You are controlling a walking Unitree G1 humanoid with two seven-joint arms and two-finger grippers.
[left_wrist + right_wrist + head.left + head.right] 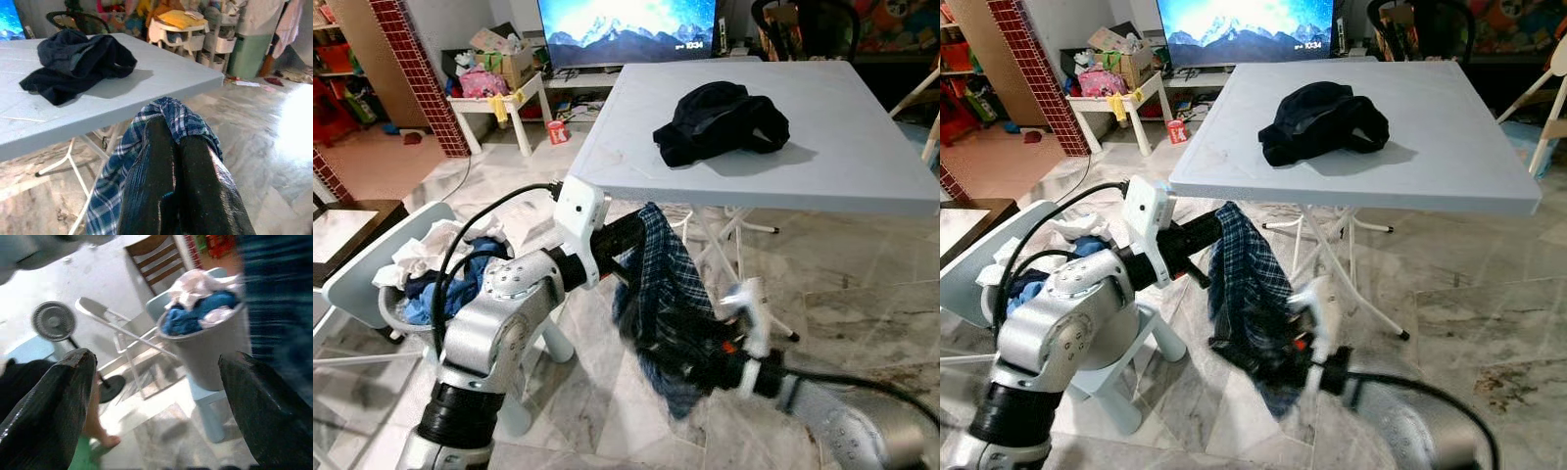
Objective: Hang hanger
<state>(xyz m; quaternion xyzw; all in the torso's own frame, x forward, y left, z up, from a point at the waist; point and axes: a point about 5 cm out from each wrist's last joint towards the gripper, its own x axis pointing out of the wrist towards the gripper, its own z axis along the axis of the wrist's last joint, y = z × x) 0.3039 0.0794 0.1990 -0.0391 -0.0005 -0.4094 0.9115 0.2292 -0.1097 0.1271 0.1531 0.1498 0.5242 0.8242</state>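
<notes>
We see the left gripper (pixel 171 147) just below the near edge of the light grey square folding counter (pixel 842 147), its two black fingers (pixel 151 181) pressed together on a blue and white checked cloth garment (pixel 661 294), which hangs down toward the marble floor (pixel 862 323). The right gripper (pixel 156 396) is lower, near the bottom of this garment, with its fingers wide apart and nothing between them. A dark navy crumpled garment (pixel 720 122) lies on the counter. A grey round basket full of blue and white laundry (pixel 205 340) stands on a pale stool on the left side.
</notes>
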